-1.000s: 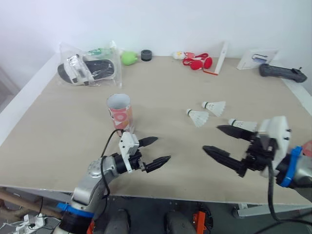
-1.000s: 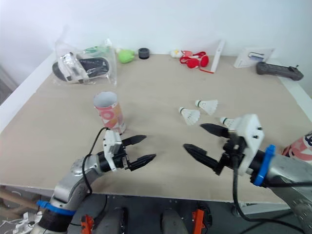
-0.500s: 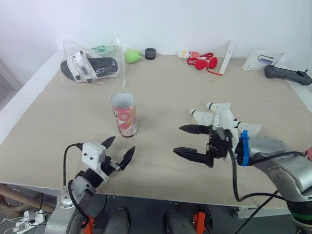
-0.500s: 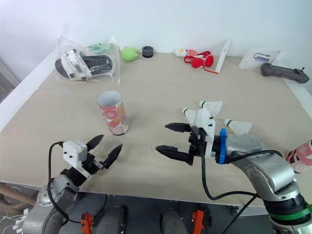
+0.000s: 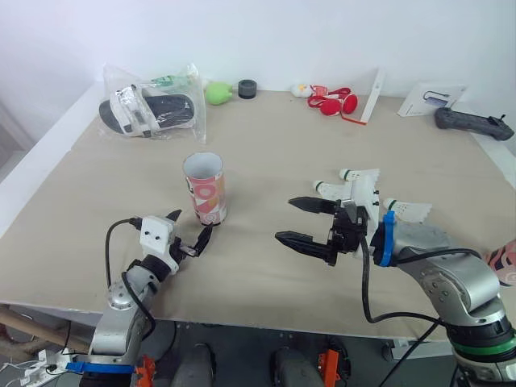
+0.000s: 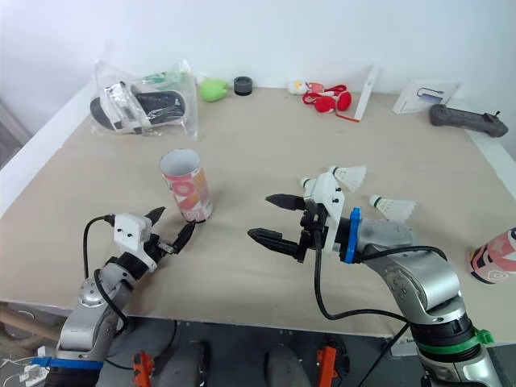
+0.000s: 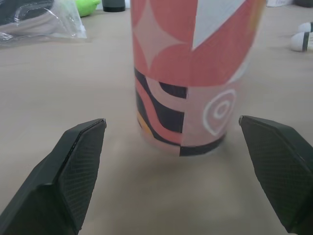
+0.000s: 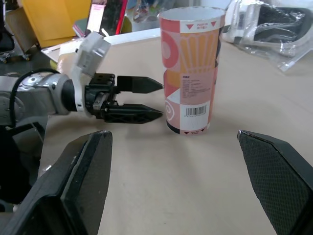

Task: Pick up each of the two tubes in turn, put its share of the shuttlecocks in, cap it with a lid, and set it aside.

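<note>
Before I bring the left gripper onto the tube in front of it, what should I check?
Tube upright, mouth open: ok.
Left gripper open, facing the tube: ok.
Tube inside left gripper: not ok, the gripper is short of it.
Right gripper open, empty, apart from the tube: ok.
Shuttlecocks loose on table: ok.
Lids located: cannot tell.

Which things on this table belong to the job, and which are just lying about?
Job: upright tube, second tube at the right edge, shuttlecocks, black round piece (possibly a lid).
Lying about: bagged slippers, green object, red item, white strip, white card, black controller.
</note>
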Robot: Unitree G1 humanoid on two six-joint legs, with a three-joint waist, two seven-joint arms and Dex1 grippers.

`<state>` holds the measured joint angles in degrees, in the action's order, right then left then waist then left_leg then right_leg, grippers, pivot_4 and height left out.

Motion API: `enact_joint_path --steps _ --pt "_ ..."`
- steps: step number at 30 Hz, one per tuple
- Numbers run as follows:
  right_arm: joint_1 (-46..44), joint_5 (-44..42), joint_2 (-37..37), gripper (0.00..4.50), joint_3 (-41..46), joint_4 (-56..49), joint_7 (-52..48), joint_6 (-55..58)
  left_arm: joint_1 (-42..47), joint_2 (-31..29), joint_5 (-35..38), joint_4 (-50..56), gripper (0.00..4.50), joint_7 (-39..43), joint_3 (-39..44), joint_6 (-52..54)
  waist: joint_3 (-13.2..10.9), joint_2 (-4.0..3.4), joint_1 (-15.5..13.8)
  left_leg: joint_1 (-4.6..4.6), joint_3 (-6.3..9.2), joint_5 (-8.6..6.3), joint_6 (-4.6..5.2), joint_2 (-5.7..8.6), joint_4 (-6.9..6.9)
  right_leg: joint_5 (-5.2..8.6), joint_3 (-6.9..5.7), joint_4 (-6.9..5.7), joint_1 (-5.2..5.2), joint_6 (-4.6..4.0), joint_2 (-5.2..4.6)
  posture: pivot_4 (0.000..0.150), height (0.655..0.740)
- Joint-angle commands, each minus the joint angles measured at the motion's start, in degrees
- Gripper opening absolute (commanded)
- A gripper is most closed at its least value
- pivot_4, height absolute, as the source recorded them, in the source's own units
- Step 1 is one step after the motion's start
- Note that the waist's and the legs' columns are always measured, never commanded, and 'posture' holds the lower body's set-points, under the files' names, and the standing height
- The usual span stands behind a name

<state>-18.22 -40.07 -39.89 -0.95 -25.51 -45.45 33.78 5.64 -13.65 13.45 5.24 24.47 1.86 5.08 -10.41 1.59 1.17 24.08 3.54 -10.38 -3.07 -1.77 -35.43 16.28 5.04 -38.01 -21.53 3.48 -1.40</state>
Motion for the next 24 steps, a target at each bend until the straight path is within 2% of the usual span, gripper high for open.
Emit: enact_joint_path --steps 1,10,21,24 --pt "0.5 -0.3 0.9 4.40 2.0 -4.0 1.9 0.0 5.8 0.4 -0.6 -4.8 4.50 2.6 -1.9 -2.2 0.0 0.00 0.0 0.10 0.15 0.02 0.00 0.00 -0.05 0.01 -0.15 0.00 -0.02 0.01 0.02 0.150 0.7400" --pt "2.6 -0.3 2.5 4.40 2.2 -7.5 5.5 0.9 17.8 0.5 -1.5 -18.9 4.50 6.1 -2.3 -6.4 0.0 -0.01 0.2 0.14 0.28 0.02 0.00 0.02 -0.04 0.00 -0.22 -0.04 -0.02 -0.07 0.02 0.150 0.7400" --pt "4.0 -0.3 3.2 4.40 2.4 -9.4 7.7 1.1 22.7 1.4 -2.3 -27.4 4.50 8.9 -2.7 -10.8 0.0 -0.01 0.2 0.15 0.33 0.03 -0.02 0.05 -0.05 0.01 -0.26 -0.06 -0.01 -0.06 0.01 0.150 0.7400" --pt "4.1 -0.3 3.3 4.50 2.5 -9.7 8.0 1.1 22.9 1.7 -2.2 -27.9 3.78 9.2 -2.7 -11.0 0.0 -0.01 0.2 0.15 0.34 0.03 -0.02 0.05 -0.05 0.00 -0.27 -0.06 -0.01 -0.07 0.01 0.150 0.7400"
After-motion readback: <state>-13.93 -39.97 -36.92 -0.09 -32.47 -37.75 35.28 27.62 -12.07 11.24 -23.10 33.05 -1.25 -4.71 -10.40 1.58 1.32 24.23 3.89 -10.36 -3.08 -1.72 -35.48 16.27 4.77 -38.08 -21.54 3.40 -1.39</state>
